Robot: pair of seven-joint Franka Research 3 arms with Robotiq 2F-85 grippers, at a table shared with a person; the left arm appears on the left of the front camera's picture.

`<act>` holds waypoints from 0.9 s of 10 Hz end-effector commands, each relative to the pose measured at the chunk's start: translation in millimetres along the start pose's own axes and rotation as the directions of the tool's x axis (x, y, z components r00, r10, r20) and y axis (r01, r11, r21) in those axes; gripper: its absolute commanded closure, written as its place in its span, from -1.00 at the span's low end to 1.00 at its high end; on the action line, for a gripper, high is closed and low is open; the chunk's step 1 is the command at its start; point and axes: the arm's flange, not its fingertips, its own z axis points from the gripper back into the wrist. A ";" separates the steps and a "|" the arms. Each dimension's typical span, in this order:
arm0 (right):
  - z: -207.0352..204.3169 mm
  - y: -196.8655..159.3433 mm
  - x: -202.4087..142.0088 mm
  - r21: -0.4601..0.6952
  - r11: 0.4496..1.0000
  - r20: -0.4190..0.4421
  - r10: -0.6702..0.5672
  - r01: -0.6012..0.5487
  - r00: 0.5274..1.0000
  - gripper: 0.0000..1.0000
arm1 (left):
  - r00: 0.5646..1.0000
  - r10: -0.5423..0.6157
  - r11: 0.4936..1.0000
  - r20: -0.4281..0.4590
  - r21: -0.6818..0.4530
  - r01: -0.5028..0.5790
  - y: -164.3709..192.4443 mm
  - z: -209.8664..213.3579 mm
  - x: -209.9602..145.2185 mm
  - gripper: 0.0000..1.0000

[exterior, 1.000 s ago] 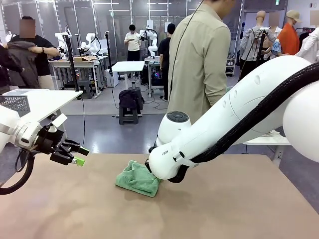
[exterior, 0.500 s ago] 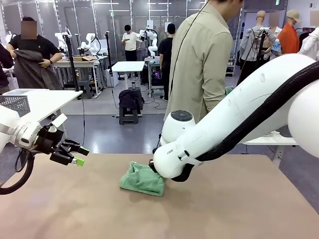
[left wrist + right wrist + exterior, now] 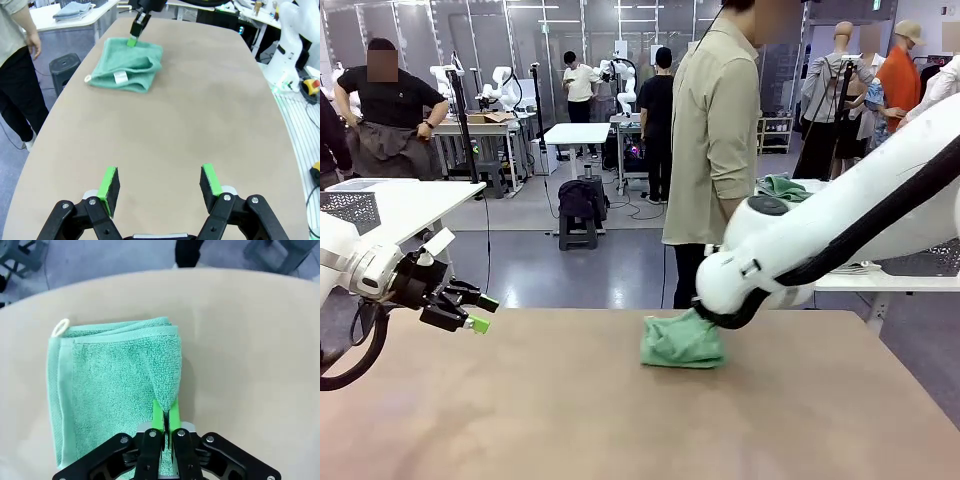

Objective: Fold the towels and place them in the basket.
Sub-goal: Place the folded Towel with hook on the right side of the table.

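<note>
The mint green terry towel (image 3: pixel 115 385) is folded into a thick rectangle with its layered edges stacked along one side. A small white loop (image 3: pixel 61 327) sits at one corner and a white label (image 3: pixel 120 76) on the top layer. It lies on the tan table (image 3: pixel 620 420), right of the middle and close to the far edge.

The right gripper (image 3: pixel 165 420) is clenched on the towel. Its green pads pinch a ridge of cloth at one edge, drawn up into a peak, while the rest lies flat. The left gripper (image 3: pixel 475 310) hangs above the table's left end, well apart from the towel, with its jaws spread and nothing between them.

A dark grey mesh basket (image 3: pixel 920 262) shows under the right arm on a white side table; its inside is hidden. A grey perforated container (image 3: pixel 348 210) stands on the white table at the left, its contents unseen. A folded pale blue-grey cloth (image 3: pixel 72 10) rests on a white side table beyond the towel.
</note>
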 end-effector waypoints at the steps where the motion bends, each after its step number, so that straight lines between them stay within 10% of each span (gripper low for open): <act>1: 6.8 -37.9 25.3 0.009 1.000 -0.010 -0.010 0.010 1.000 0.90 | 1.000 -0.002 1.000 0.000 0.000 0.002 -0.2 0.2 0.3 -0.64; 9: -1.4 -189.8 87.4 -0.122 0.973 -0.093 0.183 -0.194 0.979 0.90 | 1.000 -0.002 1.000 0.000 0.000 0.002 -0.2 0.2 0.3 -0.64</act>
